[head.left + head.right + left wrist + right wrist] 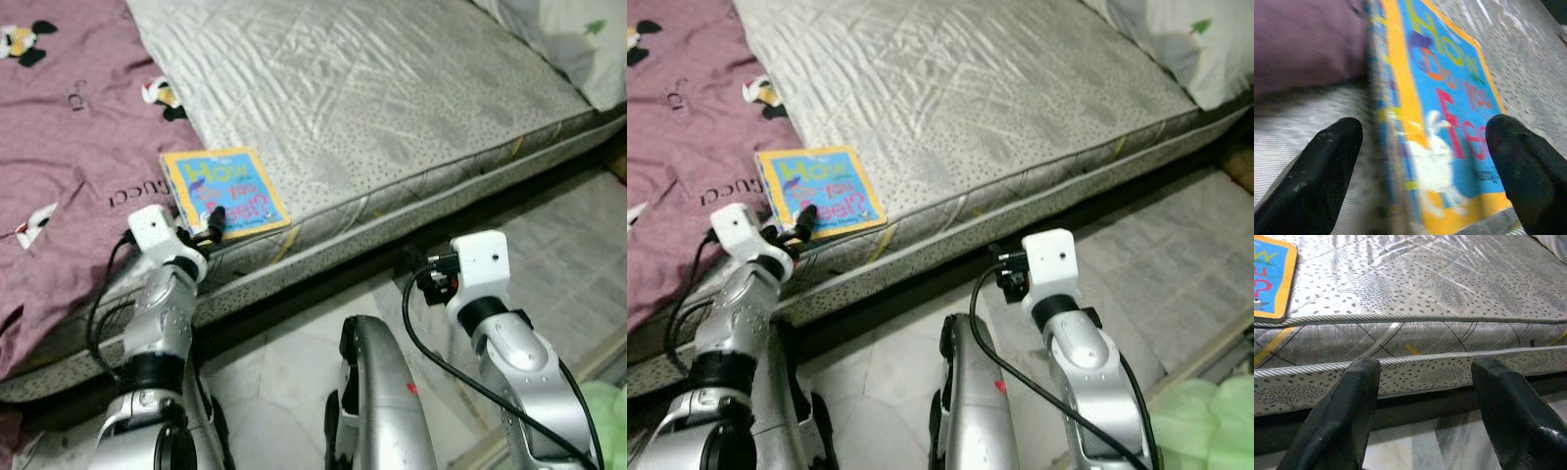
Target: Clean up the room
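Where the left claw [1415, 161] reaches the book [223, 192], its two black fingers [1317, 176] stand spread, one to each side of the near corner, released and holding nothing; the wrist picture is blurred, so whether either finger touches the cover cannot be told. One book lies flat on the grey mattress [392, 98], close to its front edge and just beside the purple blanket [69, 147] that covers the left part of the bed. Its blue cover has a yellow border and coloured letters, partly hidden by the claw in the head views and smeared in the wrist view. A pale pillow [578, 44] is cut off at the far right corner of the bed. The right claw [1422, 406] hangs off the bed, facing the mattress's front side above the marble floor [294, 362], its two fingers apart and empty. Between mattress and floor runs a dark gap. Something green [607, 421] shows at the lower right, cut by the frame and too little seen to name. Open mattress stretches wide to the right of the book.
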